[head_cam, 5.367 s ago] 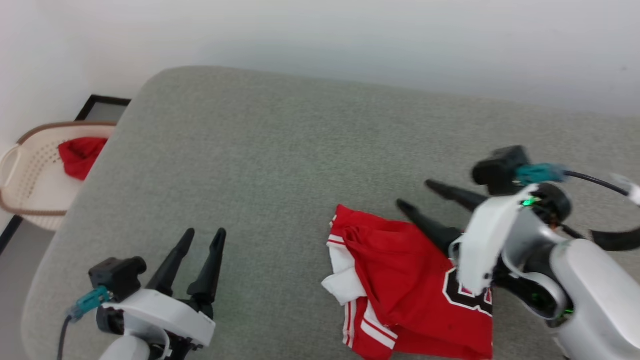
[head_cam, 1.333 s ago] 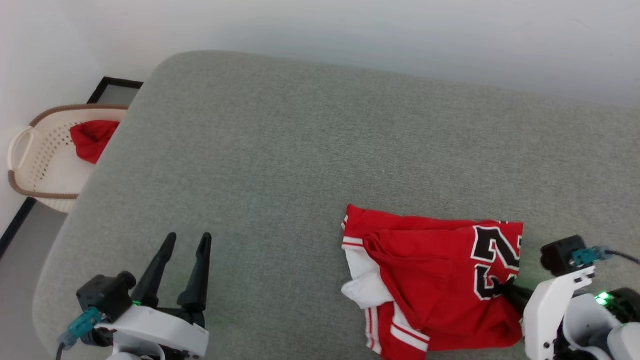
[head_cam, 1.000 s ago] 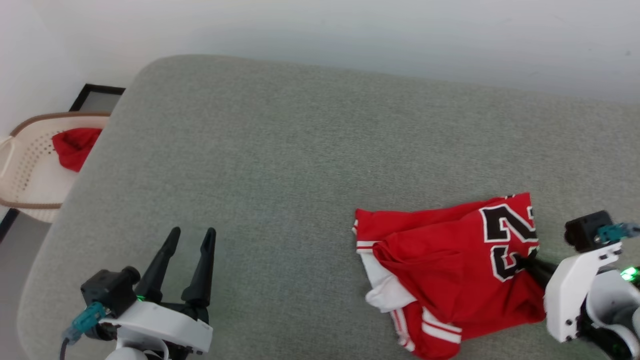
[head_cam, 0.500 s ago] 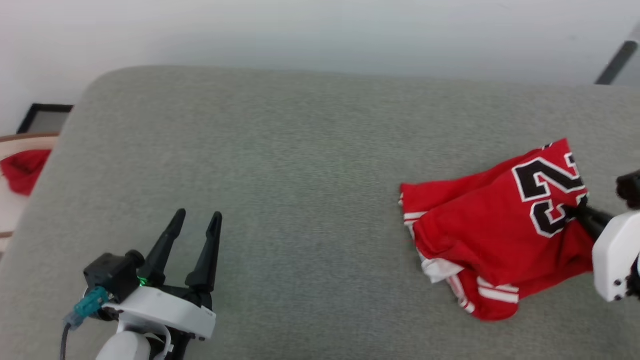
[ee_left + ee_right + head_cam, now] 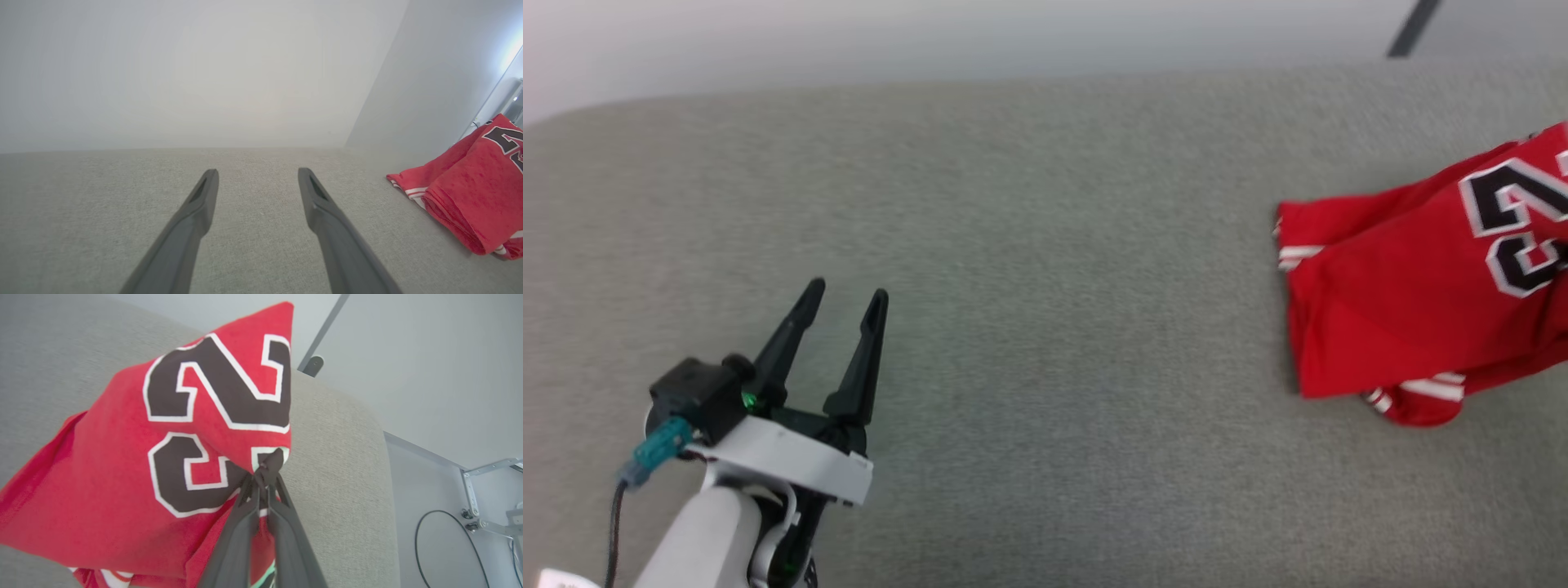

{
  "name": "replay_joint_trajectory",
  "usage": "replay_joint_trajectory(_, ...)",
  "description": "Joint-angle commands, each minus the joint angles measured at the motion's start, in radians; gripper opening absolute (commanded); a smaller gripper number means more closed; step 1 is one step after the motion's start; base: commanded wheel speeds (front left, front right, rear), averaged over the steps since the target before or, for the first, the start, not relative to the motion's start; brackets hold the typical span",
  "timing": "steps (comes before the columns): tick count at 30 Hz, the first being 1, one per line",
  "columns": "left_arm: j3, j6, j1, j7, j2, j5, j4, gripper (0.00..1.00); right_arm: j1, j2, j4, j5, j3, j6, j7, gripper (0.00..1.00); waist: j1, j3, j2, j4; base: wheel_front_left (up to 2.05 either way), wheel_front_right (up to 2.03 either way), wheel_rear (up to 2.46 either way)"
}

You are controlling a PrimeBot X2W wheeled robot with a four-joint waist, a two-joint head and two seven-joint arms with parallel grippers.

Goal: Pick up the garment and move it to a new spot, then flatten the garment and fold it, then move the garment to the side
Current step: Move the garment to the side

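The red jersey (image 5: 1413, 318) with black white-outlined numbers hangs bunched at the far right of the head view, its lower fold with striped trim touching the grey cushion. In the right wrist view my right gripper (image 5: 263, 477) is shut on a pinch of the jersey (image 5: 171, 457) beside the numbers, lifting it. My left gripper (image 5: 843, 296) stands open at the lower left, well away from the cloth, nothing between its fingers. The left wrist view shows the left gripper (image 5: 256, 174) over bare cushion, with the jersey (image 5: 470, 192) off to its right.
The wide grey cushion (image 5: 1045, 286) runs under everything; its right edge (image 5: 380, 465) drops to a grey floor with a black cable (image 5: 441, 547) and metal brackets. A pale wall stands behind the cushion. A dark strip (image 5: 1413, 24) leans at the top right.
The camera has swung right, so the basket has left the picture. My right gripper has raised and carried the jersey rightward, and its white sleeve is now tucked under. The left gripper stays open.
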Motion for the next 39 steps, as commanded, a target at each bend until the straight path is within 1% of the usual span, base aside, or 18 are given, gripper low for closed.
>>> replay_joint_trajectory(1, -0.005, -0.002, -0.017, -0.003, 0.009, 0.007, -0.003, 1.00, -0.020, -0.007, 0.014, -0.003, -0.005, -0.001, -0.014, 0.00, 0.0000, 0.060, 0.0000, -0.060, 0.00, 0.00, 0.00)
replay_joint_trajectory(11, -0.045, -0.002, -0.101, -0.003, 0.049, 0.018, -0.013, 1.00, -0.140, -0.075, 0.161, -0.048, 0.030, -0.001, -0.109, 0.00, 0.0000, 0.151, 0.0000, -0.129, 0.00, 0.00, 0.00)
replay_joint_trajectory(19, -0.062, -0.002, -0.141, -0.003, 0.072, 0.017, -0.019, 1.00, -0.229, -0.124, 0.279, -0.151, 0.065, -0.001, -0.155, 0.00, 0.0000, 0.206, 0.0000, -0.151, 0.00, 0.00, 0.00)
replay_joint_trajectory(28, -0.070, -0.002, -0.159, -0.003, 0.080, 0.010, -0.022, 1.00, -0.297, -0.092, 0.408, -0.231, 0.071, -0.001, -0.215, 0.00, 0.0000, 0.225, 0.0000, -0.143, 0.00, 0.00, 0.00)
replay_joint_trajectory(37, -0.073, -0.001, -0.166, -0.003, 0.070, 0.013, -0.014, 1.00, -0.341, -0.059, 0.513, -0.232, 0.091, -0.002, -0.232, 0.00, 0.0000, 0.225, 0.0000, -0.131, 0.00, 0.00, 0.00)
replay_joint_trajectory(38, -0.075, -0.001, -0.167, -0.003, 0.068, 0.014, -0.014, 1.00, -0.347, -0.063, 0.530, -0.230, 0.094, -0.002, -0.242, 0.00, 0.0000, 0.224, 0.0000, -0.128, 0.00, 0.00, 0.00)
replay_joint_trajectory(39, -0.077, -0.001, -0.168, -0.003, 0.066, 0.015, -0.013, 1.00, -0.353, -0.068, 0.550, -0.228, 0.098, -0.002, -0.249, 0.08, 0.0000, 0.222, 0.0000, -0.125, 0.00, 0.00, 0.00)
